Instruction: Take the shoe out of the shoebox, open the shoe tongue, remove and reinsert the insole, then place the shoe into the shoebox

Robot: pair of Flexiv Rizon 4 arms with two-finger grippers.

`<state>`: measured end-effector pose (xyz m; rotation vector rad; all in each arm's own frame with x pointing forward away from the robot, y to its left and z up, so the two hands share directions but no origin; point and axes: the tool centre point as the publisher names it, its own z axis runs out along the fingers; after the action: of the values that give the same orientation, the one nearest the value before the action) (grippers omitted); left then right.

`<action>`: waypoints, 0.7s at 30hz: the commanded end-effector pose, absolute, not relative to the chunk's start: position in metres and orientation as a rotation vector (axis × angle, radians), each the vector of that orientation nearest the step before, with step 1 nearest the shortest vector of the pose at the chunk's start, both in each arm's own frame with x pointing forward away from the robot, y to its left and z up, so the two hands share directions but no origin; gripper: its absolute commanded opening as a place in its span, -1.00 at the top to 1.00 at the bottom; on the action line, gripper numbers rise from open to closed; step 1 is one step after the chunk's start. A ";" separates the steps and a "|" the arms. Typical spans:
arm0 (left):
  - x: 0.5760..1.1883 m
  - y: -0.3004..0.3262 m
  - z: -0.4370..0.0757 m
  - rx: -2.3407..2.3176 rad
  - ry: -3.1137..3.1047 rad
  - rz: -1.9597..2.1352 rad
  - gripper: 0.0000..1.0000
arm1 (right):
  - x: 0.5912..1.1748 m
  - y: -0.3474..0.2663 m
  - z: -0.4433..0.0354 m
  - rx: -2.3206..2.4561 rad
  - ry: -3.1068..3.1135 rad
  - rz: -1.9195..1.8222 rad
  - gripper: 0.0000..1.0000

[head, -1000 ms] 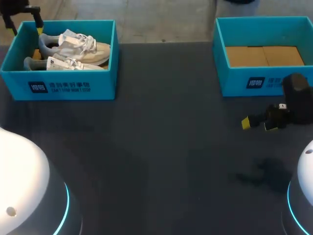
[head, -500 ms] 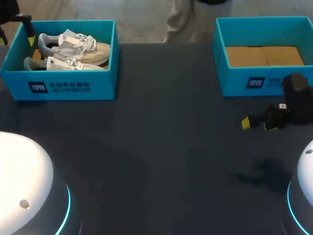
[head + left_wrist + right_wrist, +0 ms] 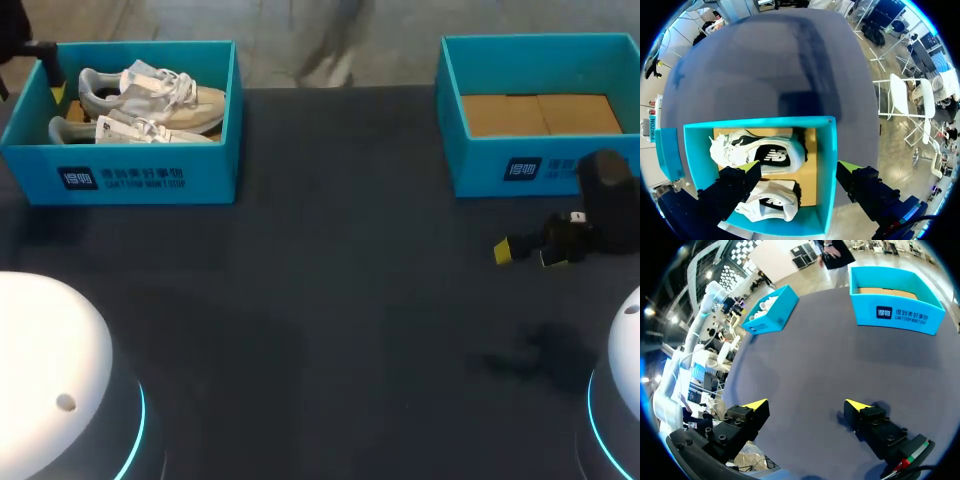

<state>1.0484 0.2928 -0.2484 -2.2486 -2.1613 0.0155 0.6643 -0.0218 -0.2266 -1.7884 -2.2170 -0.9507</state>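
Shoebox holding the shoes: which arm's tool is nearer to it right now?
Left. The left tool hangs open above the shoebox, straddling one end wall. The right tool is far across the table, in front of the empty box.

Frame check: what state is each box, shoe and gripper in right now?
Left teal cardboard shoebox: open, no lid, holding both shoes.
Pair of white sneakers: inside that box, not gripped.
Right teal cardboard shoebox: open, empty.
Left gripper: open, above the left box's edge.
Right gripper: open, holding nothing.
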 end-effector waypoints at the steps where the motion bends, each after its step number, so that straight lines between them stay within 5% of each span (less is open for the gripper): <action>1: 1.043 0.293 -0.249 -2.329 -2.236 -0.164 -1.00 | 0.664 -0.021 -0.227 -1.792 -2.217 -0.948 -1.00; 21: 1.056 0.275 -0.295 -2.335 -2.160 -0.068 -1.00 | 0.664 -0.021 -0.227 -1.792 -2.217 -0.948 -1.00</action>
<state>1.0469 0.2756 -0.2861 -2.3165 -2.1787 -0.0835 0.6644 -0.0218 -0.2266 -1.7885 -2.2170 -0.9507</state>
